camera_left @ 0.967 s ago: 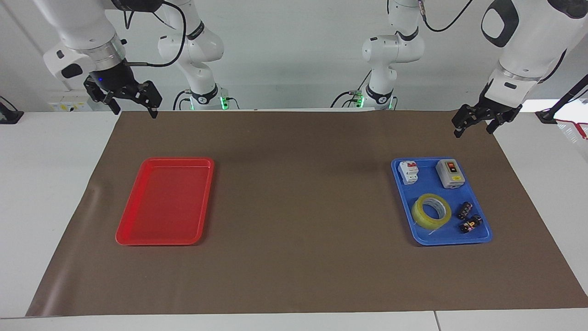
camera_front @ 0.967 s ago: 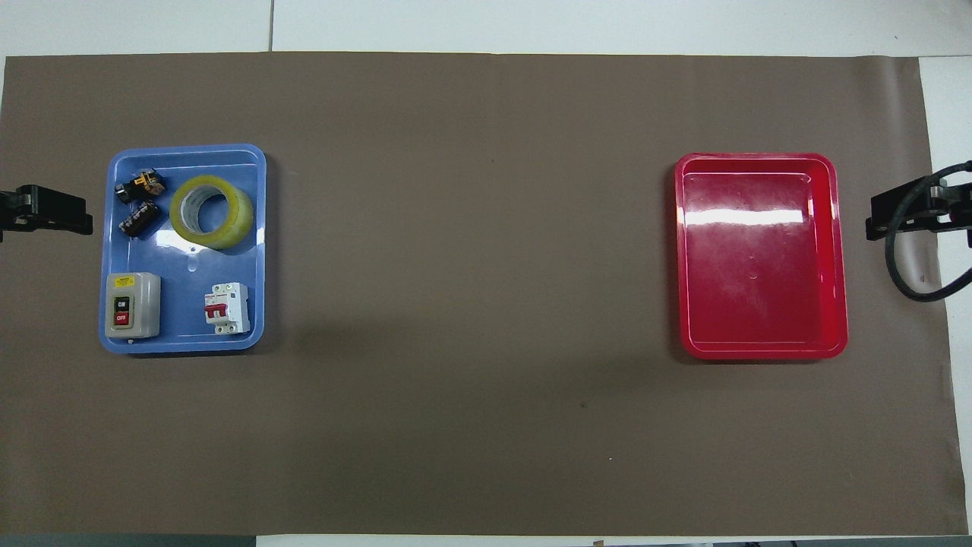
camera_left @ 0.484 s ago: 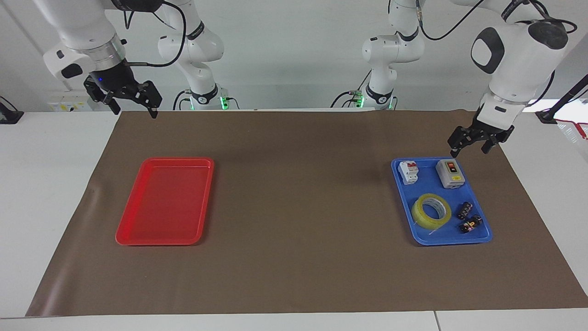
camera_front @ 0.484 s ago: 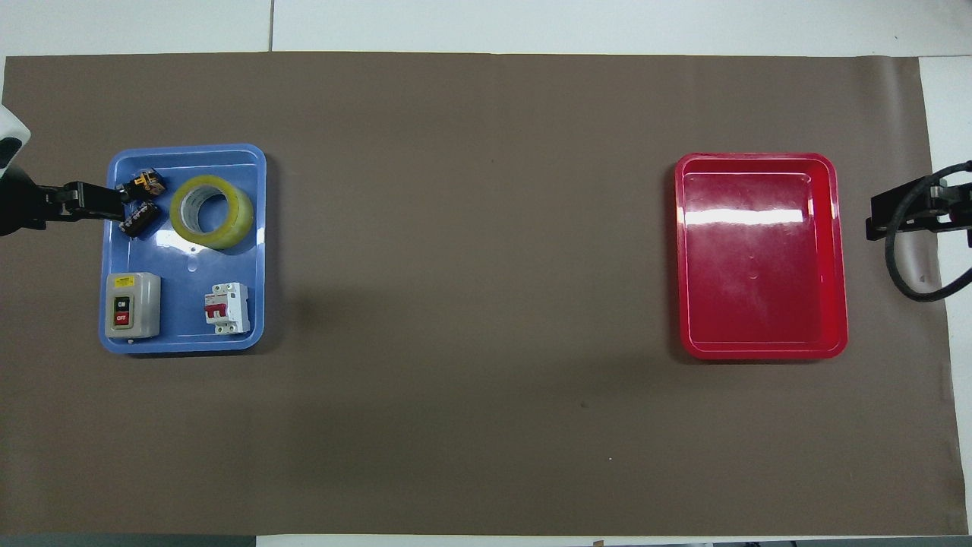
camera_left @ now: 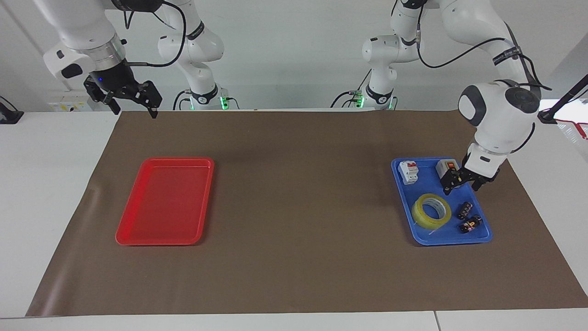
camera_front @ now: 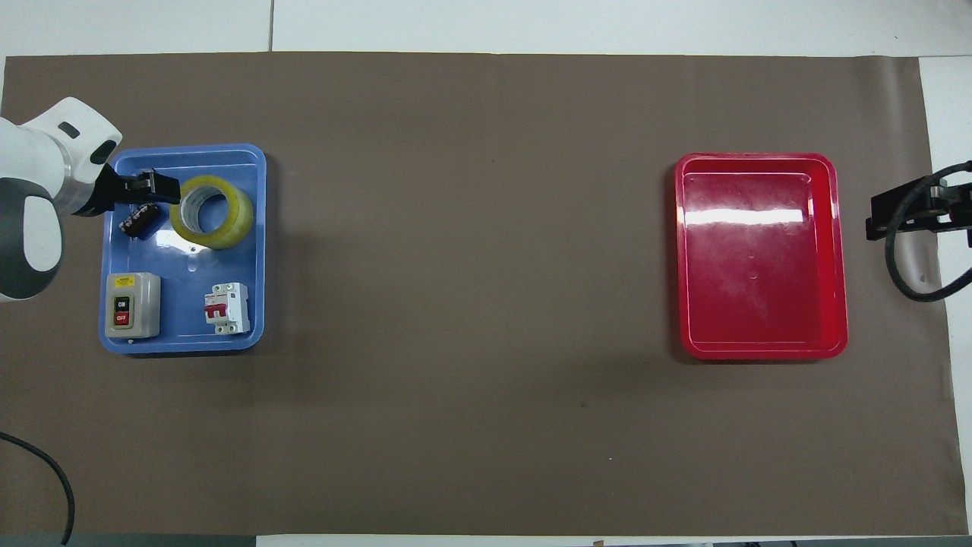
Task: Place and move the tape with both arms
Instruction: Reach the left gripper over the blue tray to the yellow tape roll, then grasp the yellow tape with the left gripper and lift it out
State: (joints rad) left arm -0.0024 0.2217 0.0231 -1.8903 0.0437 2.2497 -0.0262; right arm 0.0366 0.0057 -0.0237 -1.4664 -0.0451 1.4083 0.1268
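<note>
The tape (camera_left: 420, 214), a yellow roll with a pale core, lies flat in the blue tray (camera_left: 448, 233) toward the left arm's end of the table. My left gripper (camera_left: 460, 187) hangs open over that tray, above the small dark parts beside the tape, touching nothing. In the overhead view the left gripper (camera_front: 161, 186) covers a small part just beside the tape (camera_front: 237, 220). My right gripper (camera_left: 134, 111) waits open in the air above the mat's corner near the red tray (camera_left: 165, 202).
The blue tray (camera_front: 228, 258) also holds a white circuit breaker (camera_front: 228, 308), the switch box (camera_front: 133, 304) and small dark parts (camera_left: 465, 210). The red tray (camera_front: 759, 258) has nothing in it. Brown mat (camera_left: 298, 207) lies between the trays. Two smaller arms (camera_left: 202, 92) stand at the robots' edge.
My left arm has swung down from the mat's edge to over the blue tray, close to the tape. The right arm and all objects have stayed where they were.
</note>
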